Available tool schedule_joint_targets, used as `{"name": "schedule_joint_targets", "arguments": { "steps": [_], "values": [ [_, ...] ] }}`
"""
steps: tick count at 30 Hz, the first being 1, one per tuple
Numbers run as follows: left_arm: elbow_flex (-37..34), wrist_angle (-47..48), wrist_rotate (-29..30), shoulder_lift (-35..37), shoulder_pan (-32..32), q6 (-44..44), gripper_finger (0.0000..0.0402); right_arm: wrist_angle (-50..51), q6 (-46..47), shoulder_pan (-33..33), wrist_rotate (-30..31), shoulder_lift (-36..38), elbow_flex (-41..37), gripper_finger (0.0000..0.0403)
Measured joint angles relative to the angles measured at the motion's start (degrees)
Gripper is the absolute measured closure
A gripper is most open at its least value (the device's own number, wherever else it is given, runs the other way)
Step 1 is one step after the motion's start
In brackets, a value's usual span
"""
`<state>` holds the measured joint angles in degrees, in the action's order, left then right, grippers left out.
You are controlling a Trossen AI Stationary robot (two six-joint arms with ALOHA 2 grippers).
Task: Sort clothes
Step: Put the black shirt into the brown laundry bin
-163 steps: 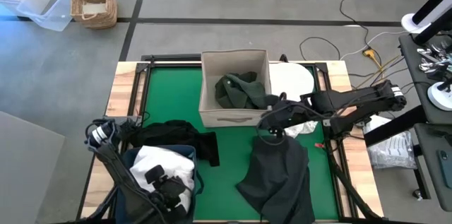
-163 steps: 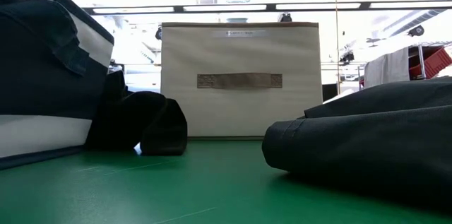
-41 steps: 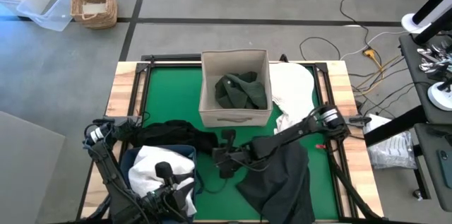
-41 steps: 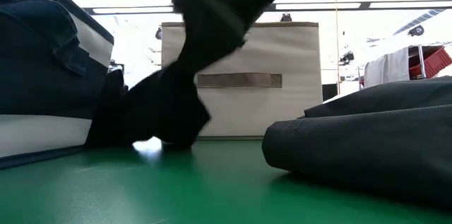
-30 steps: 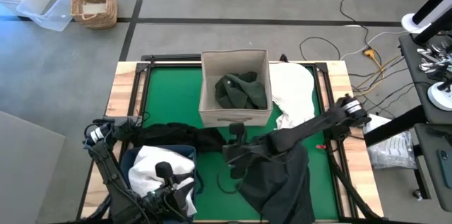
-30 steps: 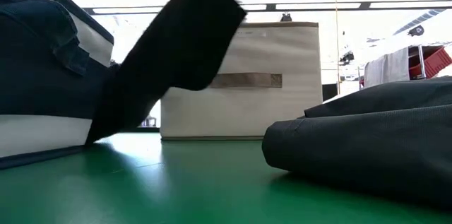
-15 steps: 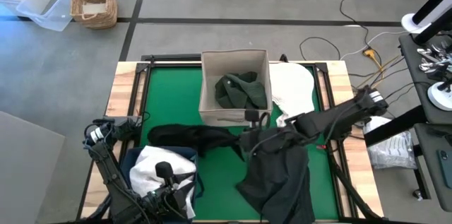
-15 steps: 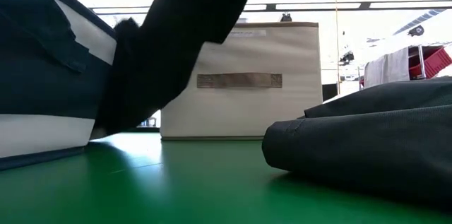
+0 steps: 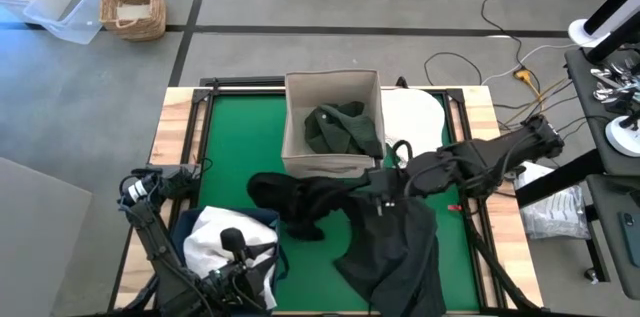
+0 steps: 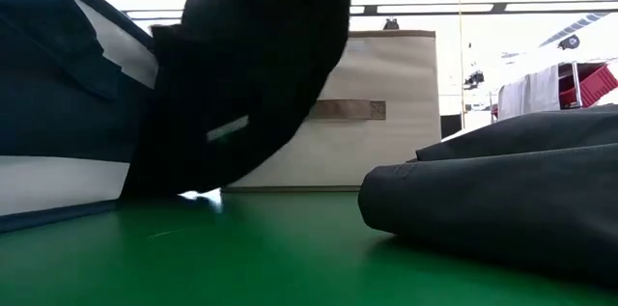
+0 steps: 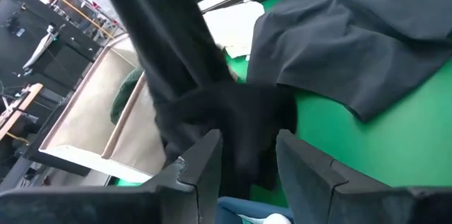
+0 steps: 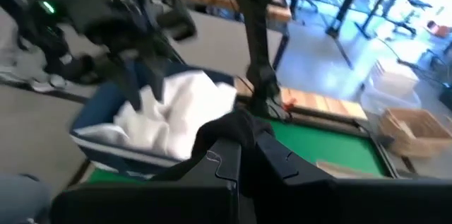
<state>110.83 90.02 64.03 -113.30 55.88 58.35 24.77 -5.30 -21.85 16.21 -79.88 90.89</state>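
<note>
We keep the right claw pinched on the black garment, probably lifting higher so it clears the beige box beside it.

Black garment lifted at one end, draped across green mat; charcoal one spread flat; dark green bunched in box; white heaped in bin.

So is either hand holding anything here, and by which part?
The right hand is shut on the black garment, pinching a bunched edge at its right end; the rest trails to the mat. The left hand holds nothing.
</note>
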Motion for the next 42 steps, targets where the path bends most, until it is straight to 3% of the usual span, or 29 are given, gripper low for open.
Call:
{"name": "schedule_joint_targets", "arguments": {
  "steps": [26, 34, 42],
  "values": [
    [0.0, 0.0, 0.2, 0.0, -0.6, 0.0, 0.0283, 3.2, -8.9, 0.0, -3.2, -2.1, 23.1, 0.0394],
    [0.0, -0.1, 9.9, 0.0, -1.6, 0.9, 0.0283, 3.2, -9.3, 0.0, -3.3, -2.1, 25.2, 0.0394],
    [0.0, -3.0, 12.9, 0.1, -6.4, 2.4, 0.0246, 3.1, -9.3, 0.0, -3.4, -2.3, 25.4, 0.0394]
  ]
}}
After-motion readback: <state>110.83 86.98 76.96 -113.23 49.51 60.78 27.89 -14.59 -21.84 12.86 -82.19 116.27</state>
